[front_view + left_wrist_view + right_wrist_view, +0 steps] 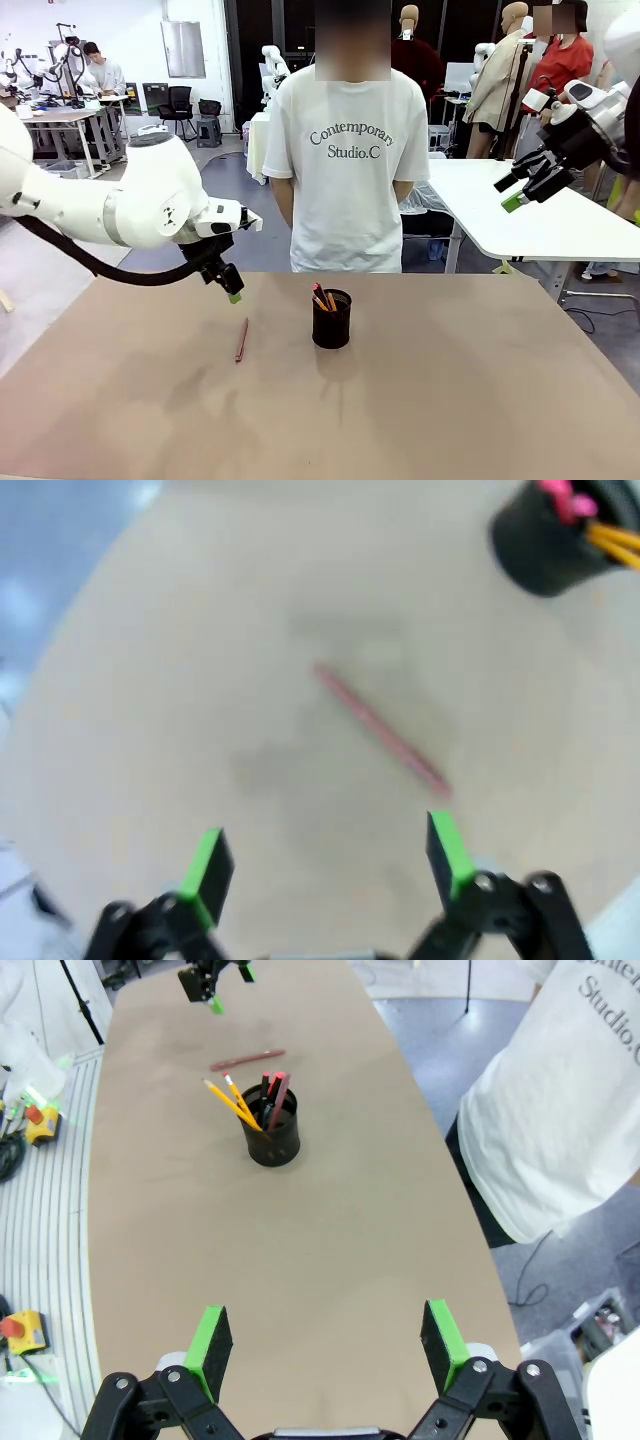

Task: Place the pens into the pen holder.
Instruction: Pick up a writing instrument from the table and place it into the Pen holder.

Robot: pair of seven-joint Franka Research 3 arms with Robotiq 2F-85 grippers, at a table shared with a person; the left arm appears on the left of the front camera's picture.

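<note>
1 reddish-brown pen (241, 340) lies flat on the worktop (450, 400), to the left of the pen holder (331, 322) and a little apart from it. The holder stands upright near the middle. Other pens (322, 297) already lean inside it with their ends above the rim.

The left tool (232, 290) hovers above the worktop just past the far end of the loose pen, with its jaws wide and nothing between them. The right tool (520, 195) is raised high on the right, well away from the pen and holder, also wide and empty.

The likeliest trouble is the pick itself:
- **Angle of the grip:** In the left wrist view the pen crosses the gap between the pads at a slant. Jaws closing from this angle would probably roll or spin the thin shaft instead of trapping it.
- **Height of the descent:** The pen sits low on the worktop. A descent that stops short would close on air, and 1 that goes too deep would press the pads into the surface.
- **Grip near 1 end:** The pen could droop or swing once lifted.

At the holder, the incoming pen could strike the rim or the leaning pens. A sideways push might slide or tip the light-looking cup.
</note>
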